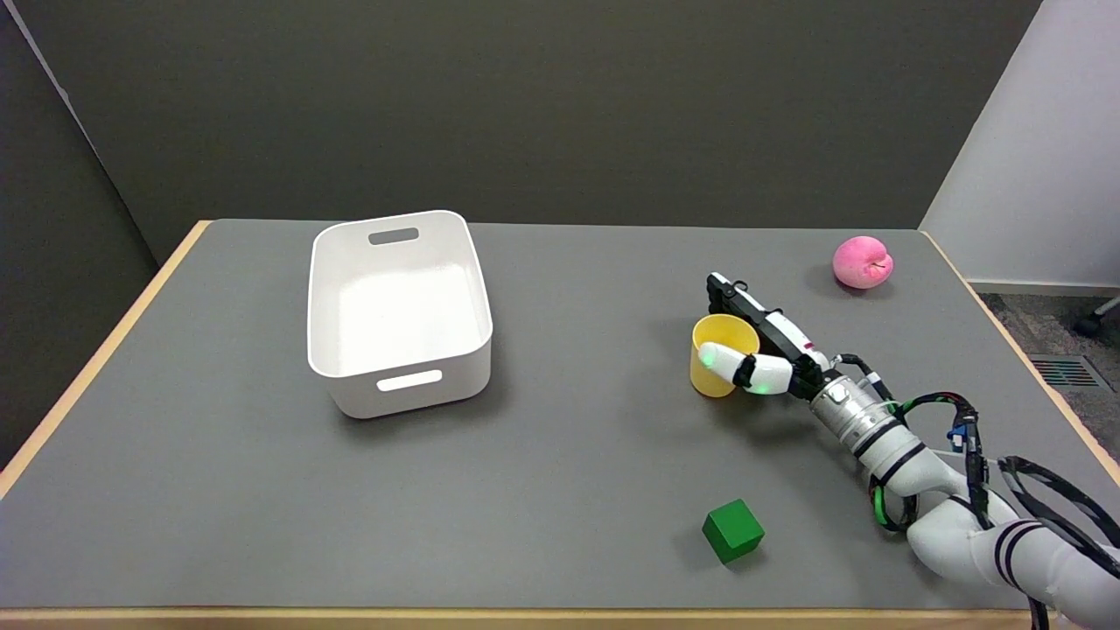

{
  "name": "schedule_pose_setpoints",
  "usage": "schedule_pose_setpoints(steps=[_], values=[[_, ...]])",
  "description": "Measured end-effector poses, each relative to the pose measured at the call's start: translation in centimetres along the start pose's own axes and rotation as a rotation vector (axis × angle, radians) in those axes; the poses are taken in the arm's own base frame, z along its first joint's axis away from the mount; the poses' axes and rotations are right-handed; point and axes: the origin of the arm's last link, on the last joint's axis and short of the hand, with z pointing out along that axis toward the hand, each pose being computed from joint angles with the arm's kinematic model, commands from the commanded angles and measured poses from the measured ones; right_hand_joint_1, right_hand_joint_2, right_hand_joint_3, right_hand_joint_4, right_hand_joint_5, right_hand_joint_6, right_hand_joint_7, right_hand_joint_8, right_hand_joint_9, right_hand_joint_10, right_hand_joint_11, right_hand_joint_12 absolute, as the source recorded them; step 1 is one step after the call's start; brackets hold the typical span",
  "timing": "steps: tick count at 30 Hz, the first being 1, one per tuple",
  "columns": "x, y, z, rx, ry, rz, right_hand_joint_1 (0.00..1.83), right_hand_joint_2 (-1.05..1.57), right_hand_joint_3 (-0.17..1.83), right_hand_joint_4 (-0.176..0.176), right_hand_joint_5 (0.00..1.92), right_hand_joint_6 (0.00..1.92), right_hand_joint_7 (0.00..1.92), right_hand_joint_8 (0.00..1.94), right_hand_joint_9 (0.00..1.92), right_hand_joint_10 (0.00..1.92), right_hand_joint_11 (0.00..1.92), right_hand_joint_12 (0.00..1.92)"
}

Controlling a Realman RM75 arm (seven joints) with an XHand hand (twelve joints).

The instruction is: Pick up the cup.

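Yellow cup (pixel 719 350) upright on table, right hand (pixel 770 350) fingers (pixel 731 360) open around it.

The right arm (pixel 927 477) reaches in from the lower right, its hand (pixel 766 350) open.

just 1 view here: head cam sits above the near edge of the table (pixel 542 490), looking down and across toward the dark back wall (pixel 525 105), fairly wide.
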Motion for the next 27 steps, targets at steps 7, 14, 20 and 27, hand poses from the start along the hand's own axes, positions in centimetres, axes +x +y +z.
schedule_pose_setpoints(steps=[7,14,20,27], values=[[0.2,0.1,-0.2,-0.007,-0.015,-0.003,0.83,0.51,0.86,-0.118,0.00,0.00,0.00,0.00,0.00,0.00,0.00,0.17],[0.7,0.2,-0.3,-0.011,-0.014,-0.003,0.64,0.52,0.84,-0.122,0.00,0.00,0.00,0.00,0.00,0.00,0.00,0.17],[1.5,0.0,-0.3,-0.001,0.006,0.000,0.53,0.52,0.84,-0.124,0.00,0.00,0.00,0.00,0.00,0.00,0.00,0.18],[2.4,-0.5,-0.3,0.020,0.024,-0.002,0.48,0.52,0.83,-0.124,0.00,0.00,0.00,0.00,0.00,0.00,0.00,0.16]])
